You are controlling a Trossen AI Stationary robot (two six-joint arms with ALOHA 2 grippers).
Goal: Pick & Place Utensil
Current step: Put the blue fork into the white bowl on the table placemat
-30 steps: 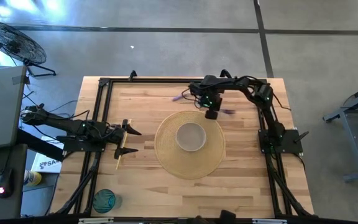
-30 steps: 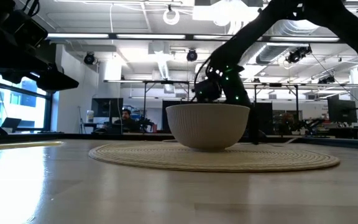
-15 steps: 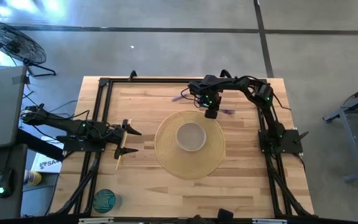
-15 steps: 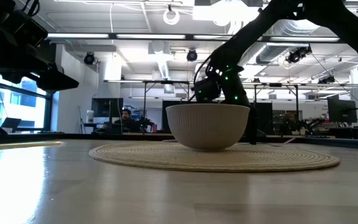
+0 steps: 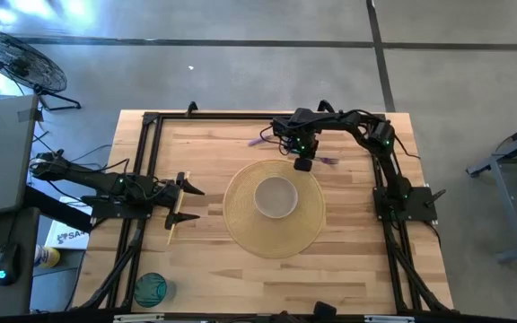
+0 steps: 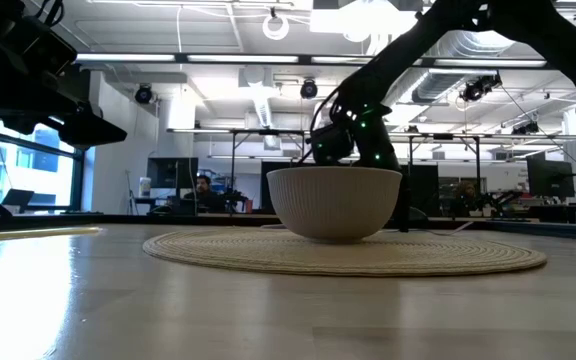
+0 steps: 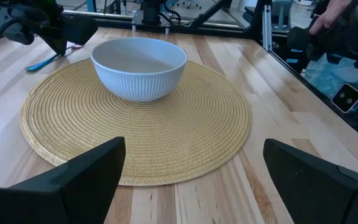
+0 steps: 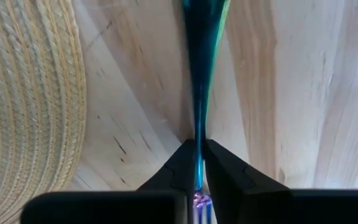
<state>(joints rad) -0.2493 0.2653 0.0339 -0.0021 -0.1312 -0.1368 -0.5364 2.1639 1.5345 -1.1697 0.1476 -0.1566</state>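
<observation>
Two arms share the table [image 5: 240,278], and only one is engaged. At the left edge, the left gripper [image 5: 187,202] waits with its fingers spread wide and nothing between them; its wrist view looks across the woven mat [image 7: 135,124] to the white bowl [image 7: 138,65] at the mat's centre. Moving right, the mat [image 5: 274,208] and bowl [image 5: 276,196] occupy the middle of the table in the high view. Just beyond the mat's far edge, the right gripper [image 5: 303,164] is down at the table with its fingers closed tight on a slim utensil [image 8: 199,93] of blue-green colour; the right wrist view shows the utensil pinched between the two fingertips, its long axis running straight out ahead of them, over bare wood beside the mat's rim. Whether the utensil has left the surface cannot be told. A second, purple utensil [image 5: 260,140] lies on the wood near the far edge, apart from the gripper. In my judgement the bowl is the likely destination; it lies just beside the right gripper, toward the table's near side, so the right arm is far better placed than the left.
</observation>
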